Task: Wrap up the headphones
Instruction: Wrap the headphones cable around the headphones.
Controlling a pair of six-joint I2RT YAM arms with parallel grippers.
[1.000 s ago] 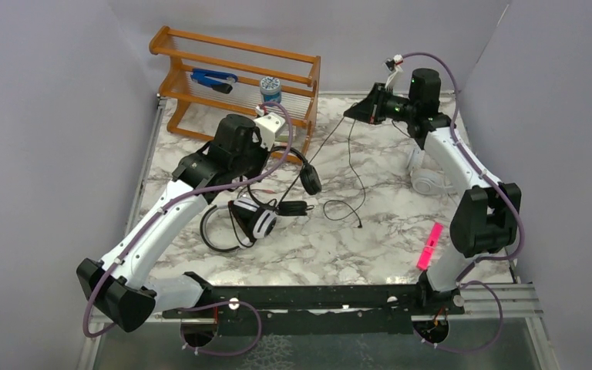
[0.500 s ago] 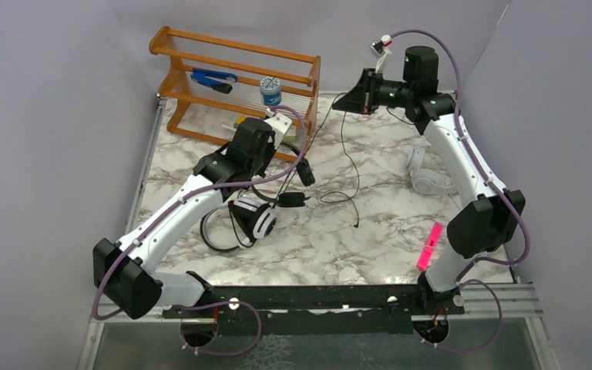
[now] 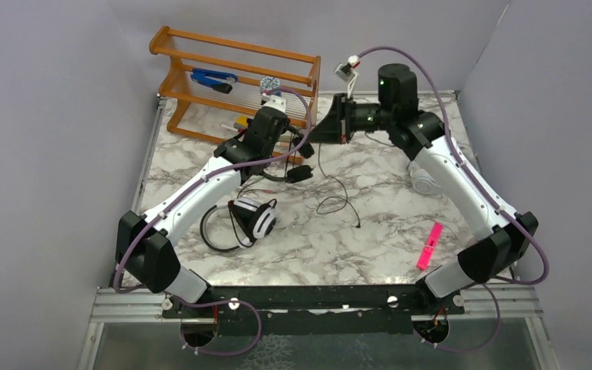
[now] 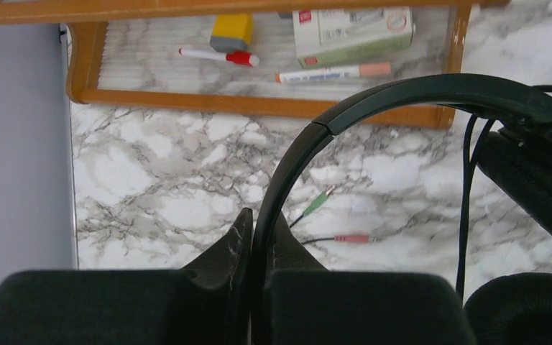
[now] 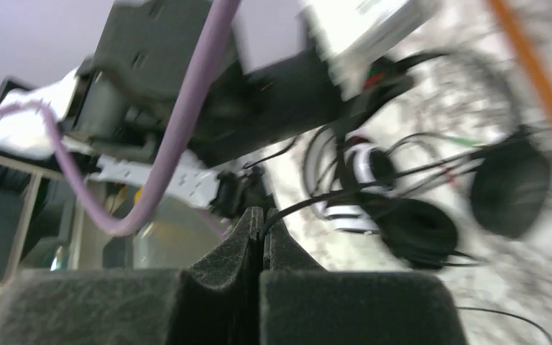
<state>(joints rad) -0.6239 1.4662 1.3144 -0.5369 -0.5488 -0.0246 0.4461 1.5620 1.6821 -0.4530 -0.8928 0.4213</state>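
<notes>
My left gripper (image 3: 289, 154) is shut on the headband (image 4: 374, 100) of the all-black headphones (image 3: 299, 173), held above the table in front of the rack. The band runs between the pads in the left wrist view, with the ear pads (image 4: 539, 180) at the right. My right gripper (image 3: 314, 132), just right of the left one, is shut on their thin black cord (image 5: 309, 203). The rest of the cord hangs down to a loop (image 3: 331, 202) on the marble. White headphones with black pads (image 3: 254, 220) lie on the table below the left arm. All-white headphones (image 3: 424, 181) lie partly behind the right arm.
A wooden rack (image 3: 231, 58) stands at the back left with a blue tool (image 3: 214, 79) and a jar (image 3: 270, 83); markers (image 4: 219, 55) and a box (image 4: 352, 32) lie on its lower shelf. A pink clip (image 3: 429, 245) lies at the front right. Green (image 4: 320, 203) and pink plugs (image 4: 352, 238) rest on the marble.
My left gripper has carried the black headphones back toward the rack. My right gripper has swung left with the cord and now sits close to the left one.
</notes>
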